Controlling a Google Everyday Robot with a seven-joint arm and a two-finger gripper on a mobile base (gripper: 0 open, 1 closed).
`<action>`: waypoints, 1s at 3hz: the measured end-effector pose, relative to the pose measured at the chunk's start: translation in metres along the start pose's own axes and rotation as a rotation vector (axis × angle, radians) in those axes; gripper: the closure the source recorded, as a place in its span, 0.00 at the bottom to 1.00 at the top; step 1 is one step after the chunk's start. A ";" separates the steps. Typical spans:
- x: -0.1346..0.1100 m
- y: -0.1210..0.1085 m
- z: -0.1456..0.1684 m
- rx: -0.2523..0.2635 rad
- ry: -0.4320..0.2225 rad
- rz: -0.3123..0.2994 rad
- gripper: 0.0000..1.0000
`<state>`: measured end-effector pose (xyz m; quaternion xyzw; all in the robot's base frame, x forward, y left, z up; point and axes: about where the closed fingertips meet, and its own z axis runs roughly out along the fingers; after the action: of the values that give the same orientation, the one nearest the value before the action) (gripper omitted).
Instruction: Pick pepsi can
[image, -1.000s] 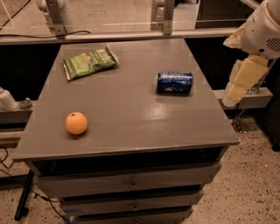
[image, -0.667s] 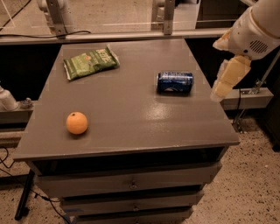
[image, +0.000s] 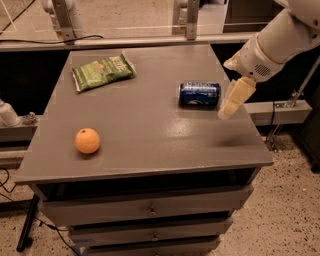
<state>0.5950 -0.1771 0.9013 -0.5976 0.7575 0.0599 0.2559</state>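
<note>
Pepsi can lay on its side near the right edge of the counter, its long way pointing left to right. My pincer hung just beside its right end, a bit nearer the front. It was spread.

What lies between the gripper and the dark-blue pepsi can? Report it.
Nothing. The camera view shows only bare grey table between the dark-blue metal pepsi can, lying sideways, and the cream gripper just right of it.
</note>
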 end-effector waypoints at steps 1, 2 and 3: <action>0.005 -0.027 0.021 0.010 -0.015 0.002 0.00; 0.005 -0.044 0.041 -0.003 -0.019 0.022 0.00; -0.004 -0.047 0.060 -0.036 -0.024 0.050 0.18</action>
<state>0.6585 -0.1630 0.8614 -0.5821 0.7680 0.0872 0.2525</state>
